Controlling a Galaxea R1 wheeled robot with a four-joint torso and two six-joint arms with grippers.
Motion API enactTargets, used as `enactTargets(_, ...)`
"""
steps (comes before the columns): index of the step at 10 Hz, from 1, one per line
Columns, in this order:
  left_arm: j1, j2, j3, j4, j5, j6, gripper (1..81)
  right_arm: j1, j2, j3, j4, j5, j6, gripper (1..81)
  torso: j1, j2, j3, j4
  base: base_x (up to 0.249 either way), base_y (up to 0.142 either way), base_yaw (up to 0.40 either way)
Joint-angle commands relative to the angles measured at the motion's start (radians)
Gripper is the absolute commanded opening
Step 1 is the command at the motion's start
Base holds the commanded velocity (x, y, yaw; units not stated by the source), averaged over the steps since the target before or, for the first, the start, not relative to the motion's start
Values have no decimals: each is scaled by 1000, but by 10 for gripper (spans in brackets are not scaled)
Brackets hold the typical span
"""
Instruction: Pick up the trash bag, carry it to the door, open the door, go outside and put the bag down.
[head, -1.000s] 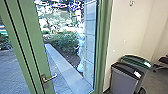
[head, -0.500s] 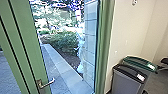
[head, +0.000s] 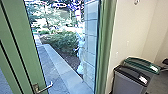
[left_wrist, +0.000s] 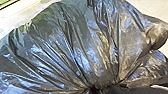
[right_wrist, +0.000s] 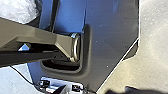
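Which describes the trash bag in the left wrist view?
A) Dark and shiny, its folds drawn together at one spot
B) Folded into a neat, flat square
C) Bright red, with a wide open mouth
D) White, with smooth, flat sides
A: the bag is dark with bright glints, and its many creases fan out from one tightly bunched spot.

The robot's base has a wide dark plate (right_wrist: 110, 45), blue-sheened in part, with a slanting edge outlined by a thin bright line and a round-cornered black rim (right_wrist: 87, 50) around a recess. The jointed bar (right_wrist: 32, 35) is grey-brown and angular, with a shiny metallic ring (right_wrist: 75, 47) at its end. A thin black cable (right_wrist: 22, 76) runs near a pale panel (right_wrist: 62, 81) bearing small black blocks (right_wrist: 45, 83), perhaps connectors.
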Motion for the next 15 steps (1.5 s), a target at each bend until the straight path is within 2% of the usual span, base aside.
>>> enactTargets(1,-42,1,5,10,53,4,10,39,1,-1,-5,-57,0,811,0,0,0,0,89,0,0)
enactTargets(6,-40,2,5,10,53,5,10,39,0,-1,-3,-57,-2,811,0,0,0,0,75,0,0)
enactTargets(15,-40,2,5,0,54,2,10,46,4,-1,-5,-58,-2,811,0,0,0,0,0,0,0)
